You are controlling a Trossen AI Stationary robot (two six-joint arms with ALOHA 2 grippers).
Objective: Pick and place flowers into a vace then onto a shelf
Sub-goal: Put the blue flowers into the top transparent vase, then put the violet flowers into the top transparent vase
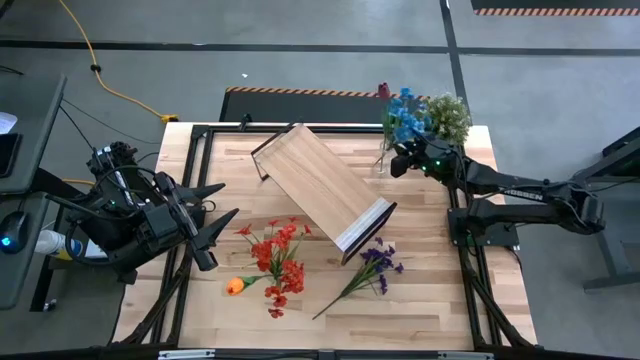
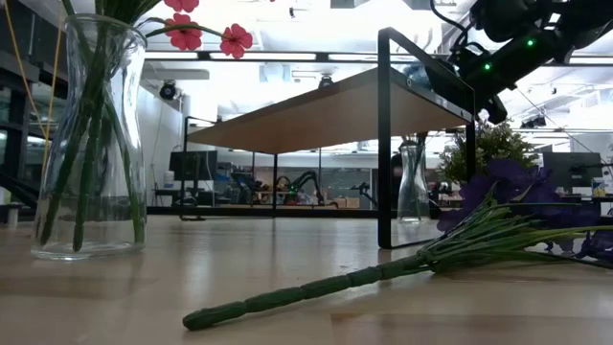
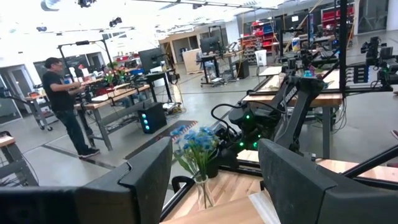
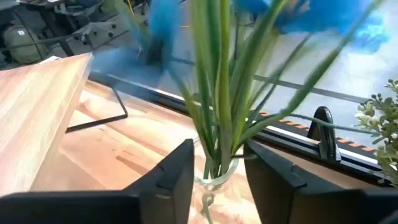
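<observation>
two dark arms, black angular fingers [image 3: 146,180], green leds nr right wrist, white lettering on right forearm

- Past my left gripper [image 3: 214,180], with its two dark fingers [image 3: 146,180] apart, I see blue flowers [image 3: 198,142] standing in a clear vase [image 3: 203,190].
- The right arm [image 3: 273,115] is just behind them.
- A person [image 3: 65,106] stands at a bench far away.
</observation>
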